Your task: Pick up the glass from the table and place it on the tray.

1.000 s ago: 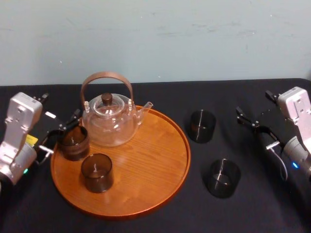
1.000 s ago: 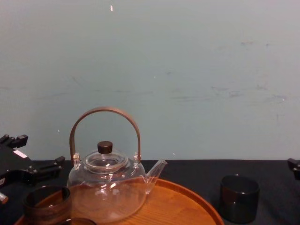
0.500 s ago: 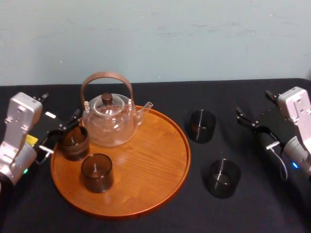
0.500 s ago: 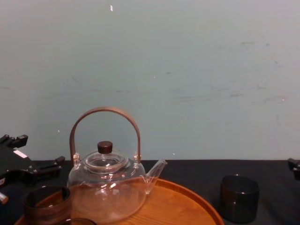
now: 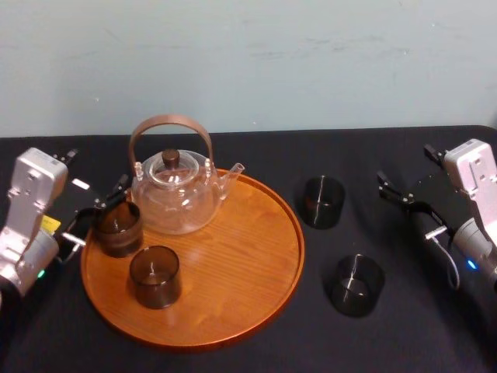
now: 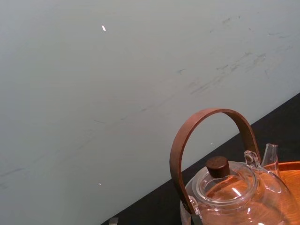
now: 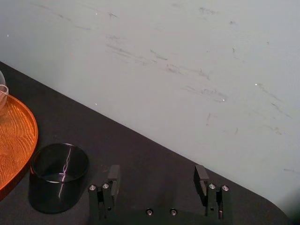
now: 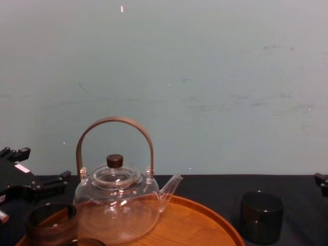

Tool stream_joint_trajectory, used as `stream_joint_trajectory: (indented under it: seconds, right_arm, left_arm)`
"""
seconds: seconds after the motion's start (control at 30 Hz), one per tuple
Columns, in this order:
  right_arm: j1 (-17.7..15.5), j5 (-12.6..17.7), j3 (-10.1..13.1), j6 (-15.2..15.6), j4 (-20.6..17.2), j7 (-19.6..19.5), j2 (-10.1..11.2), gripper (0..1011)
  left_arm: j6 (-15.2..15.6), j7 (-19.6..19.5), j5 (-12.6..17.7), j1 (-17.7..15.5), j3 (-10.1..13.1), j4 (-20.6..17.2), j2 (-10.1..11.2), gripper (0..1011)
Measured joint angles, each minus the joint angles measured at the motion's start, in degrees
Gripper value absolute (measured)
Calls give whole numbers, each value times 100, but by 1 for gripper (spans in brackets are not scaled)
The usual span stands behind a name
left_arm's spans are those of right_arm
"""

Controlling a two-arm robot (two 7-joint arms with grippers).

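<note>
Glass (image 5: 118,228) nearest the left claw (image 5: 95,175), a short smoky-brown cylinder, is standing upright on the tray (image 5: 248,256) at its left rim, just beside the claw's nearer finger. That claw is holding its fingers spread apart, gripping nothing. A second brown glass (image 5: 154,276) is sitting on the round, grained wooden tray, nearer the robot. A clear teapot (image 5: 177,198) with an arched brown handle is occupying the tray's rear. Right of the tray, a far dark glass (image 5: 323,202) and a near dark glass (image 5: 356,284) are resting on the black desk (image 5: 311,326). The right claw (image 7: 157,180) is hovering at the desk's right side, fingers wide apart and empty.
</note>
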Motion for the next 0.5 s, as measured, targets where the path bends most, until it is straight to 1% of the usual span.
stream_joint_trajectory:
  seconds: [0.1,0.2,0.27,0.33,0.5]
  right_arm:
    - [-1,-1,8,0,0,19,-3,1002]
    - [-12,27,63,13,-8,164,-8,1002]
    - [-40,161,147,92,-61,337,-9,1002]
    - [-61,240,189,142,-99,420,-3,1002]
    - [-183,565,385,360,-298,741,52,1002]
  left_arm:
    - [0,0,0,0,0,0,0,1001]
    - [0,0,0,0,0,0,0,1001]
    - [0,0,0,0,0,0,0,1001]
    - [0,0,0,0,0,0,0,1001]
    - [0,0,0,0,0,0,0,1002]
